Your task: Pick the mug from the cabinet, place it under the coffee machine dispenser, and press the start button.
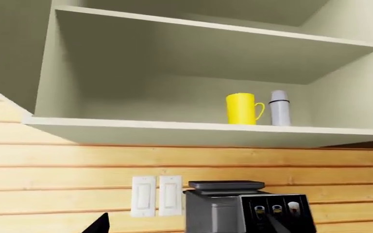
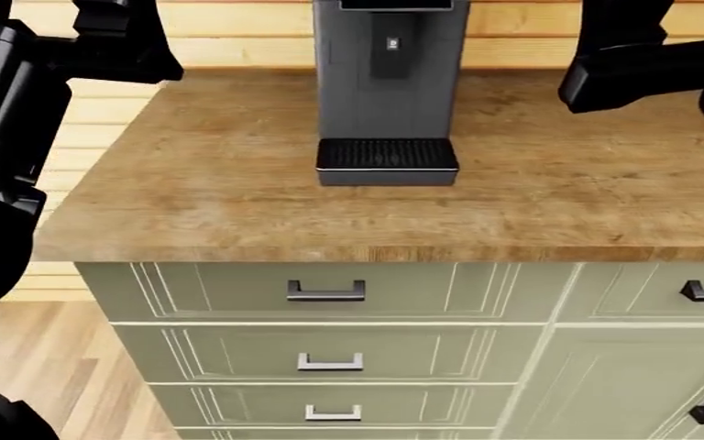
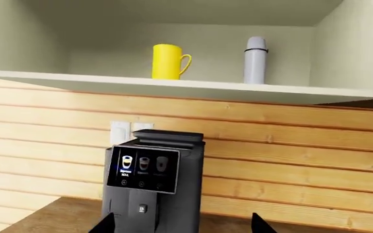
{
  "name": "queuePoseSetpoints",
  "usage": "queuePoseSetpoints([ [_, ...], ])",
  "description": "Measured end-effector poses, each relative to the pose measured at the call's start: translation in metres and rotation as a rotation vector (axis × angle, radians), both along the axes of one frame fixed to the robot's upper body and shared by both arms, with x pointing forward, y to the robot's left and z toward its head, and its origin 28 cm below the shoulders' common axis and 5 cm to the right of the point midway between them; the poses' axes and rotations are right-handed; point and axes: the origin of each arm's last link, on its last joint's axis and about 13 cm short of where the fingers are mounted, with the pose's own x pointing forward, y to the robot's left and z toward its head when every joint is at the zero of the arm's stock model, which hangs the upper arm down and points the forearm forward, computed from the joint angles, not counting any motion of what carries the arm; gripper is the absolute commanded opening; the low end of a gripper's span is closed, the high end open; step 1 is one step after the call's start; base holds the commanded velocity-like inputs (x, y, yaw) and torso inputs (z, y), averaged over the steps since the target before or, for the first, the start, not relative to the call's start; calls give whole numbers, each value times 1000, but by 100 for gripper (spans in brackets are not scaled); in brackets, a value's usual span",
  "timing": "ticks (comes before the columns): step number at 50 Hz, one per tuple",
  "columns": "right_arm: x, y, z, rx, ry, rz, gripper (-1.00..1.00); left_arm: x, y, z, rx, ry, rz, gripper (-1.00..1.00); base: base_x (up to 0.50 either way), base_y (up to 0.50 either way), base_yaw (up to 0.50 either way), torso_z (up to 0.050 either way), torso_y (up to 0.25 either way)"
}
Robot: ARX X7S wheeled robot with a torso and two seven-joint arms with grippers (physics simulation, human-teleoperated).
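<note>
Wood-plank wall backs the open cabinet in the left wrist view; the mug stands on its lower shelf beside a grey flask. Left gripper grips nothing, its opening unclear. Head view: dispenser over drip tray. Right wrist view: right gripper spread, empty.

Three cams: head looks down, both wrist cams look up at the wall.

Head cam sits high, tilted fwd/down over the countertop, coffee machine at 12 o'clock, near. Left wrist cam aims up into the cabinet; mug w/ flask just beside. Right wrist cam is closer, faces the machine's panel. Both wrist views share cabinet shelf, mug, flask; all three share the machine.
</note>
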Motion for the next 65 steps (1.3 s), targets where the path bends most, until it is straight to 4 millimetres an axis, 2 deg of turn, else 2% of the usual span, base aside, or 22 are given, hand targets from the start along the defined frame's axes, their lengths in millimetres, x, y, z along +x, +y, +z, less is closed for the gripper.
queuePoseSetpoints([
  [22,1,3,8,-8,-20,-3,100,-3,0,3,3,-10,-16,100,15,500,0,36,170],
  [28,3,3,19,-7,-41,-11,100,-4,0,3,8,-12,-20,100,18,500,0,12,55],
  [34,12,2,56,34,-86,-22,100,-7,-1,3,19,-16,-18,100,3,44,0,0,0],
  [45,46,3,166,57,-167,-50,100,-17,-2,7,30,-33,-29,100,0,0,0,0,0],
  [51,55,0,218,85,-271,-88,100,-20,-1,9,32,-29,-23,100,0,0,0,0,0],
  [56,59,-2,236,71,-275,-169,100,-23,-1,11,37,-27,-15,100,0,0,0,0,0],
  [65,65,2,240,32,-179,-200,100,-29,-2,15,53,-39,-10,100,0,0,0,0,0],
])
